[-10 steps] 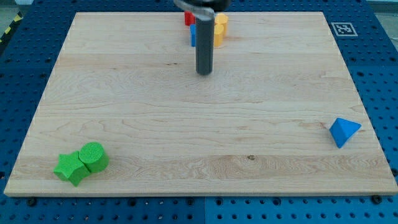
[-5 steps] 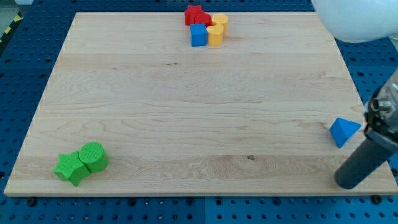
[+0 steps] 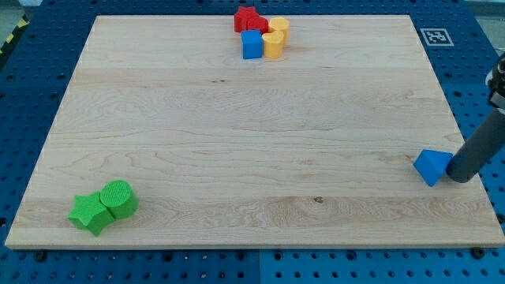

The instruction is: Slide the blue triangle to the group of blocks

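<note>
With no claw to open or shut, the rod's tip (image 3: 460,178) has swung up from below to touch the blue triangle's (image 3: 431,166) right side, nudging it slightly leftward, starting its long slide toward the far group of blocks (image 3: 262,33).

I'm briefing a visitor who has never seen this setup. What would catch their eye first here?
First, my tip at the view's right edge, pressed against the right side of the blue triangle. Next, the tight group at the view's top centre: two red blocks, a blue cube and two yellow blocks. Last, two green blocks touching each other at the view's bottom left.
</note>
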`<state>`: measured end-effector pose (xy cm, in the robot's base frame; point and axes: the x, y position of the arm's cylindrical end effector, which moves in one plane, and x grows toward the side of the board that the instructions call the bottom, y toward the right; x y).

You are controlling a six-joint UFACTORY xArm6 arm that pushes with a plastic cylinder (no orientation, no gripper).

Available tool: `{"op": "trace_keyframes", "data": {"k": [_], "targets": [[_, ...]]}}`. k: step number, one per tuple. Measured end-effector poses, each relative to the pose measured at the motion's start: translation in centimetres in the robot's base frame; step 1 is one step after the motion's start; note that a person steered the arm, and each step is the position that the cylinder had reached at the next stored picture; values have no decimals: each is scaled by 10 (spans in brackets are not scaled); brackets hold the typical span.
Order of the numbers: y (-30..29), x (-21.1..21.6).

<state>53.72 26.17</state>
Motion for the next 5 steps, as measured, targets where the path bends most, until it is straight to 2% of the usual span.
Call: {"op": "trace_keyframes", "data": {"k": [2,5], "targets": [[-31,-5],[-118,-30]]}}
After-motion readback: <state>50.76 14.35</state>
